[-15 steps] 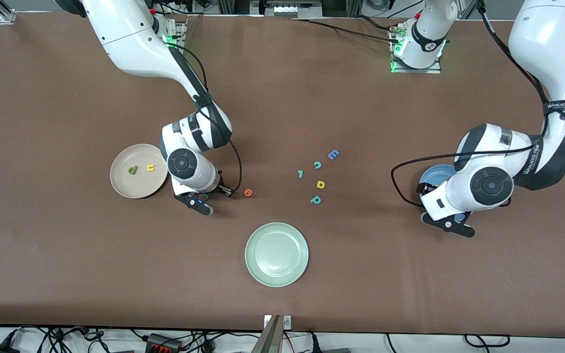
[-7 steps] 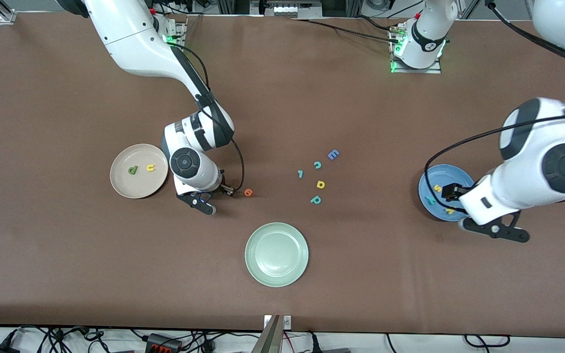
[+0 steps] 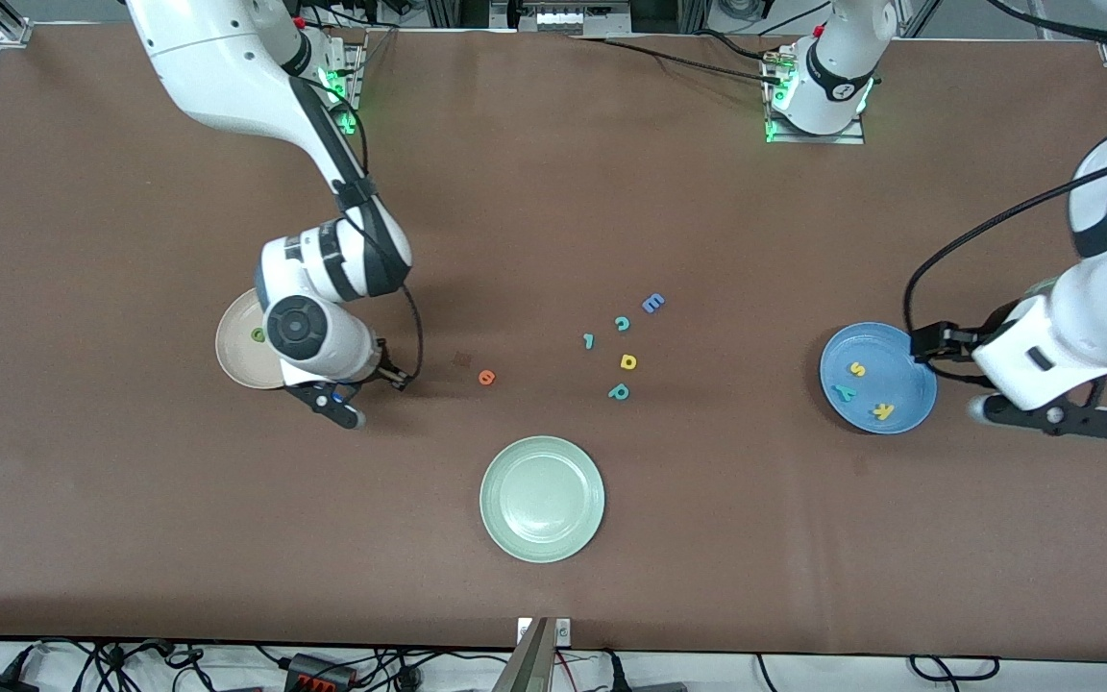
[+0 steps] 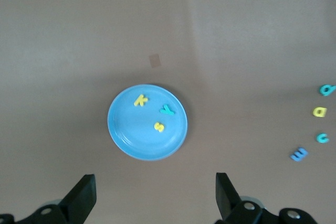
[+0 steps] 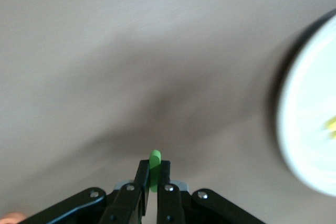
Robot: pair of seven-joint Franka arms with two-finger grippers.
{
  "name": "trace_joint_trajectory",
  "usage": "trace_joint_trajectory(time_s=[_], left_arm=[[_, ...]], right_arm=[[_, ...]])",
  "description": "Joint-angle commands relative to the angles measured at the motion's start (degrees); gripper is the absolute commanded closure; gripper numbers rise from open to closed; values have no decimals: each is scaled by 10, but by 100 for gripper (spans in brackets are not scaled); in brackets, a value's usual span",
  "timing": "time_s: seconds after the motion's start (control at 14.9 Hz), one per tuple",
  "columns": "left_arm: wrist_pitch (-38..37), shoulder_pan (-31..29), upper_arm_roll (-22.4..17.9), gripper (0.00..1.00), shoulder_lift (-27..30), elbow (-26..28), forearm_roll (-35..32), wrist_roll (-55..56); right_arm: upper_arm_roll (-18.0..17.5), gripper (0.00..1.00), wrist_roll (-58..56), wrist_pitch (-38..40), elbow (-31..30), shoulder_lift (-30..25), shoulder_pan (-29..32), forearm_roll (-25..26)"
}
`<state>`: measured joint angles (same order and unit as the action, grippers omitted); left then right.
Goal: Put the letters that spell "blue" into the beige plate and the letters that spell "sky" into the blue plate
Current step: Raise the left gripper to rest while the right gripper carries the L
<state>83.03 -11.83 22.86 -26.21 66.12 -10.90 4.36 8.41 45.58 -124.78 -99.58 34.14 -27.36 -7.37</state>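
My right gripper (image 5: 150, 182) pinches the green stick l (image 5: 154, 167) beside the beige plate (image 3: 232, 348); left gripper (image 4: 152, 195) gapes wide above the bench (image 3: 707, 538).

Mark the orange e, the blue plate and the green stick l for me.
orange e (image 3: 485, 378), front view, its middle.
blue plate (image 3: 899, 370), front view, its middle.
green stick l (image 5: 154, 160), right wrist view, tip above the end effector's fingers.

A robotics lab: bolted Franka arms (image 3: 256, 86); cable clutter (image 3: 323, 668).
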Motion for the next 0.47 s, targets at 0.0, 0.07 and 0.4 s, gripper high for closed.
trace_joint_trajectory(time_s=[0.0,0.07,0.4], left_arm=[[1,58,-134,0,90,79,102,-3],[27,68,-152,0,124,131,108,-4],[213,130,-221,0,265,340,104,-6]], right_arm=[[34,100,-62,-4,-101,-75,-1,6],[47,100,-85,-4,-130,-99,-1,6],[91,98,-173,-5,-189,-134,2,6]])
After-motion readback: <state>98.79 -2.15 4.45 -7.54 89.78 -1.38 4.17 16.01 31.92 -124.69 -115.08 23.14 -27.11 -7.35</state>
